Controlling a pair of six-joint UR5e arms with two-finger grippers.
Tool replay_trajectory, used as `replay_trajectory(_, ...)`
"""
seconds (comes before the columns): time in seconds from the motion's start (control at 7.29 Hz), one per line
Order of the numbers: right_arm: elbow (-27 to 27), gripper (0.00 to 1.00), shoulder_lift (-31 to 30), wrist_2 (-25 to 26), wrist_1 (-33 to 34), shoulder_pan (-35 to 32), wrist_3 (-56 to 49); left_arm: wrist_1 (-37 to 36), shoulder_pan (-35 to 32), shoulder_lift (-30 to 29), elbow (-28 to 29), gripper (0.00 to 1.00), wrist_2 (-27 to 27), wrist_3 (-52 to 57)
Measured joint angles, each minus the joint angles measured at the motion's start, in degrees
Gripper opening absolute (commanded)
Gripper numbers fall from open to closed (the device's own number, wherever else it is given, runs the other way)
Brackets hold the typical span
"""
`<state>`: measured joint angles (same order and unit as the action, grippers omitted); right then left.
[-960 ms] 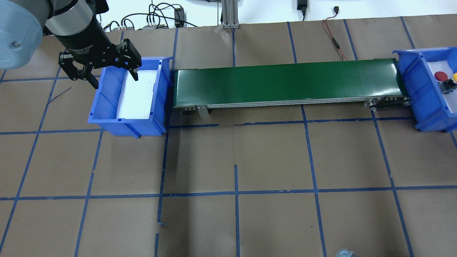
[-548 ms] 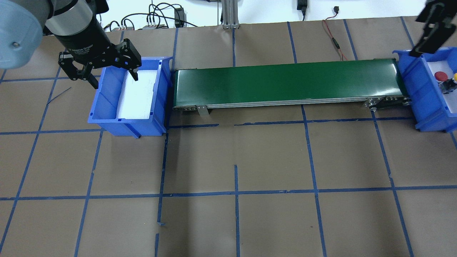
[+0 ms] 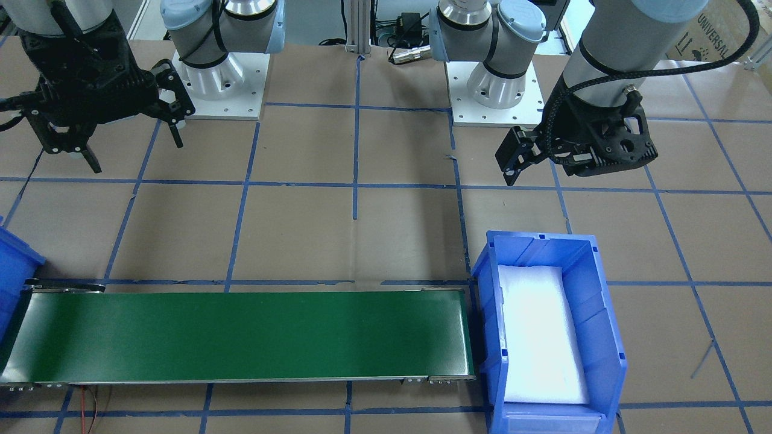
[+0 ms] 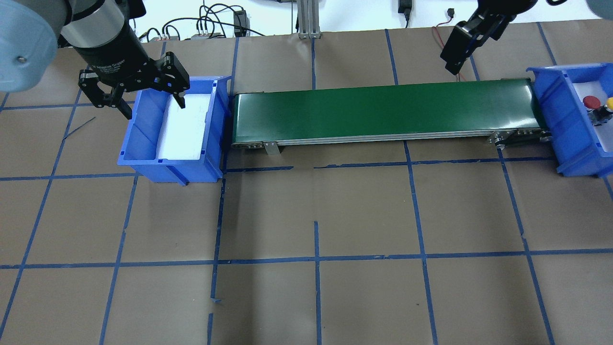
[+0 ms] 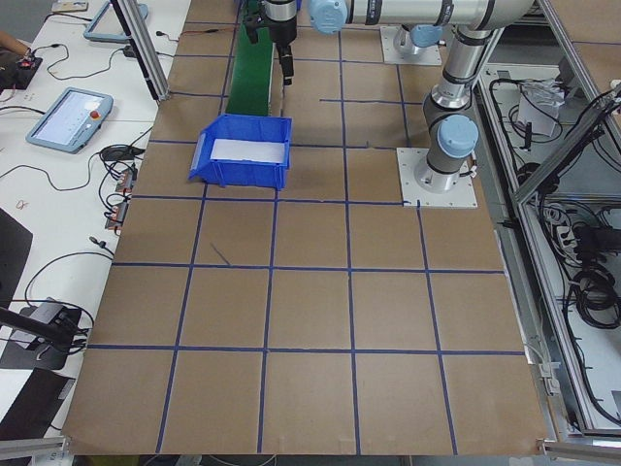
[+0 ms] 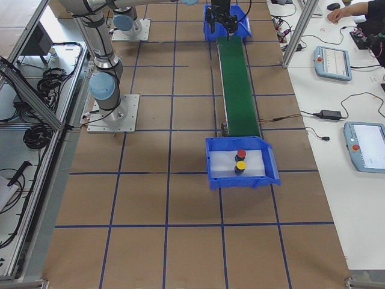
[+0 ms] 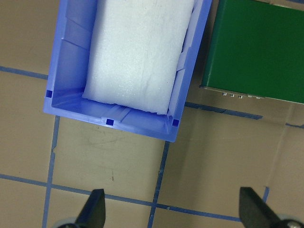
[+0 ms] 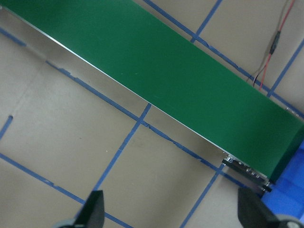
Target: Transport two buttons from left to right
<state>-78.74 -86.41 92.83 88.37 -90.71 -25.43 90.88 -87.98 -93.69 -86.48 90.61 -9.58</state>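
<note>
The red button (image 6: 241,154) and yellow button (image 6: 240,164) rest side by side on foam (image 6: 221,164) in the right bin (image 6: 269,174), at the right end of the conveyor belt (image 4: 383,108), and the transport looks not yet started. The left gripper (image 4: 154,109) hangs wide open and empty over the rim of the left bin (image 4: 143,143). The right gripper (image 3: 137,152), equally spread and empty, hovers near the belt's far edge.

The light is bright and even and comes from above. Ahead of the left gripper's (image 7: 173,213) spread jaws the white foam pad (image 7: 137,52) is sharp, with its grain visible. In the front-facing view it is washed out to glare. The green conveyor belt (image 4: 383,108) carries a soft sheen. Shadows on the table paper (image 4: 364,211) are weak. The right gripper's (image 8: 173,213) fingertips (image 8: 95,211) are blurred.
</note>
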Motion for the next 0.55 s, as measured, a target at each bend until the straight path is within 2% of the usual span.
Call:
replay_trajectory(0.27,-0.62,1.0,-0.34,-2.22,-0.79,-1.43,13.07,0.0,0.0,-0.03,0.0,1.0,0.0,0.0)
replay_trajectory(0.55,-1.48,1.0,-0.41,-5.46,-0.74,-1.2,17.4,0.0,0.0,-0.01,0.0,1.0,0.0,-0.02)
